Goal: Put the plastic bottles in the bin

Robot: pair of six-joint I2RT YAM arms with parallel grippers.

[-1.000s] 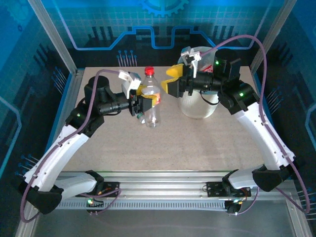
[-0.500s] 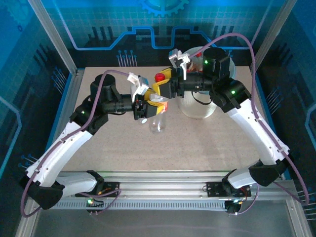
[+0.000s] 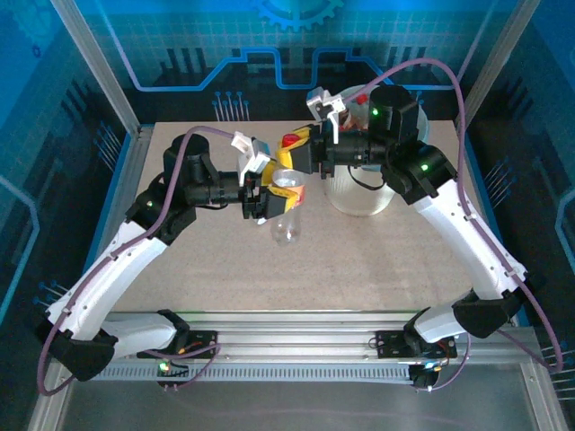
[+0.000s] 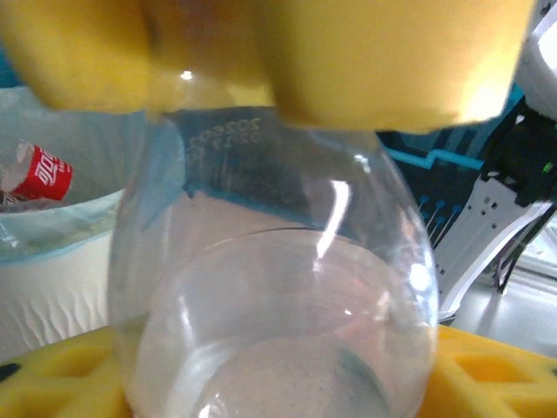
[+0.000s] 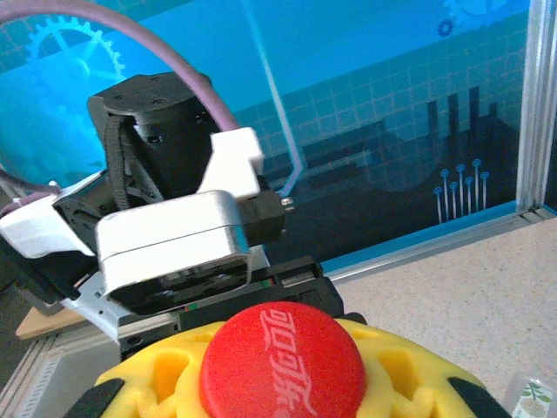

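Tan table point(image 3: 377, 260), bottle point(image 3: 286, 215) in right end effector point(image 3: 293, 151)

Both arms reach inward, wrists roughly level. The right gripper point(image 3: 295, 158) is clamped on the bottle point(image 3: 286, 220) at its neck, just above the left gripper point(image 3: 268, 189), whose fingers flank the bottle's body (grip unclear).

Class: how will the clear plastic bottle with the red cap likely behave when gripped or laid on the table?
The clear plastic bottle with a red cap looks empty, so probably light. Its see-through wall looks thin, so may dent under a squeeze. Round-bodied, it would likely roll if laid down.
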